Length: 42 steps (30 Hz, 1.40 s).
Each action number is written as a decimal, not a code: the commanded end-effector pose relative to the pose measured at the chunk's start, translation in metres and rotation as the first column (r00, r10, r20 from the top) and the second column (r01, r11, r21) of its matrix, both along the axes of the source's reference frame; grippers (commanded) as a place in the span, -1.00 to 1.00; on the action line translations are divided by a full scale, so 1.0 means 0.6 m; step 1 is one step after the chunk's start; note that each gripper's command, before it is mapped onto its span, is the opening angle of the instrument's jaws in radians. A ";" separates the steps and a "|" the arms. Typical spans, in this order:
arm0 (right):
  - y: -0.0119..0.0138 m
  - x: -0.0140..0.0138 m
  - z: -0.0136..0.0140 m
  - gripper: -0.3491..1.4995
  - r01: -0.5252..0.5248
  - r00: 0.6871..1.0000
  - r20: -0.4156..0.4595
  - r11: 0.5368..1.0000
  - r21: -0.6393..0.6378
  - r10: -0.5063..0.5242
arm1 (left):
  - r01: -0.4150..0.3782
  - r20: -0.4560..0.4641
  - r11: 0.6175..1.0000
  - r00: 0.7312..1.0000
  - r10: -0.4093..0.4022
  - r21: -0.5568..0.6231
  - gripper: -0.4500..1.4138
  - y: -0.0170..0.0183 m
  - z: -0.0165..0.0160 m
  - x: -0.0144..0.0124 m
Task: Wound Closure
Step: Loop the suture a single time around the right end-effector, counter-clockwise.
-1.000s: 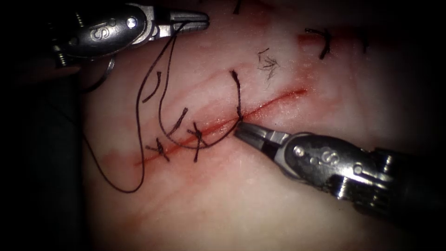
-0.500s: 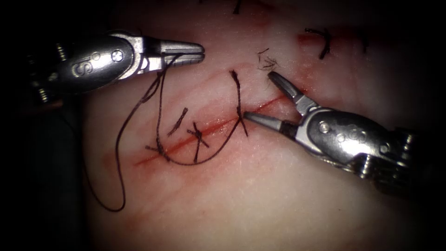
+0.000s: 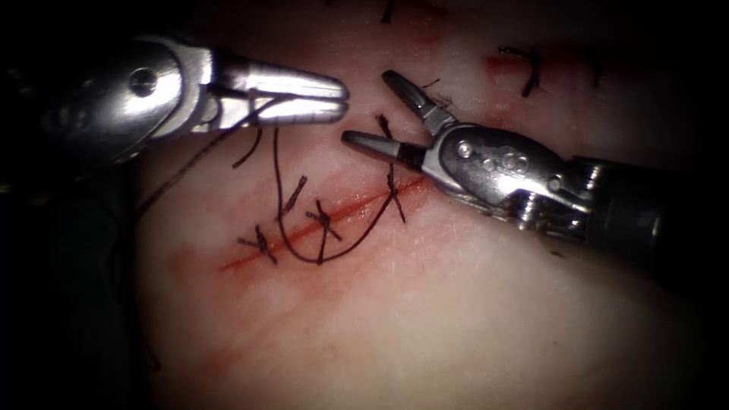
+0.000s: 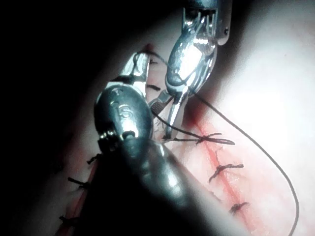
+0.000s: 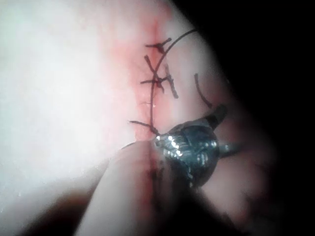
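The left pincer (image 3: 343, 97) lies above the cut (image 3: 334, 212) in the tissue (image 3: 425, 319), its jaws closed on the thread (image 3: 277, 163) near their base. From that grip the thread drops toward the cut, crosses it in a loop between two knotted stitches (image 3: 325, 226) and rises on the right to the newest stitch (image 3: 392, 186), beside the right tool. A second strand runs from the left pincer down and away to the left, off into the dark.

The right pincer (image 3: 366, 106) comes in from the right, its jaws spread wide and holding nothing, tips close to the tips of the left pincer; one tip points up over the tissue, the other toward the left tool. Red fluid (image 3: 250, 254) stains the line of the cut. Short cut ends of thread (image 3: 524, 68) lie on the tissue above it.

No needle can be made out in these pictures.

In the left wrist view, the left pincer (image 4: 170, 130) holds thread beside the stitched cut (image 4: 221, 172).
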<state>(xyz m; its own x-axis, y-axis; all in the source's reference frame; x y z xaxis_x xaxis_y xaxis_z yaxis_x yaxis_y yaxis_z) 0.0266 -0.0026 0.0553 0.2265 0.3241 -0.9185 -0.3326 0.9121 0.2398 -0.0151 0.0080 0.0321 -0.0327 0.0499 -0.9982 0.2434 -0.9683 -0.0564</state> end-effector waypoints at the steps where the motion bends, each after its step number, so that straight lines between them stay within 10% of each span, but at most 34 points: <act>1: 0.0010 0.0032 0.0007 -1.00 0.011 1.000 -0.014 1.000 0.002 -0.011 | -0.010 0.018 1.000 1.000 0.010 -0.002 -0.89 0.0014 -0.0003 -0.0008; 15: -0.0004 0.0107 0.0002 -1.00 0.140 0.969 -0.217 0.987 0.076 -0.121 | -0.140 0.254 0.990 0.958 0.132 0.014 -0.89 0.0047 -0.0009 -0.0014; 22: -0.0011 0.0125 -0.0009 -1.00 0.310 0.857 -0.445 0.950 0.041 -0.260 | -0.218 0.331 0.976 0.922 0.199 0.020 -0.89 0.0058 0.0018 -0.0021; 42: 0.0007 0.0104 -0.0070 -1.00 0.254 0.642 -0.755 0.966 0.041 -0.137 | -0.206 0.355 0.978 0.917 0.185 0.024 -0.89 0.0051 0.0160 -0.0013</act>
<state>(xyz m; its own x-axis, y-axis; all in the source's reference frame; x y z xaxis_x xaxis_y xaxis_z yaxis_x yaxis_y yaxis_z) 0.0321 -0.0025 0.0510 -0.4386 0.4874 -0.7550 0.1921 0.8716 0.4511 -0.0152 0.0104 0.0417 0.3038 0.1404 -0.9423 0.4378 -0.8990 0.0073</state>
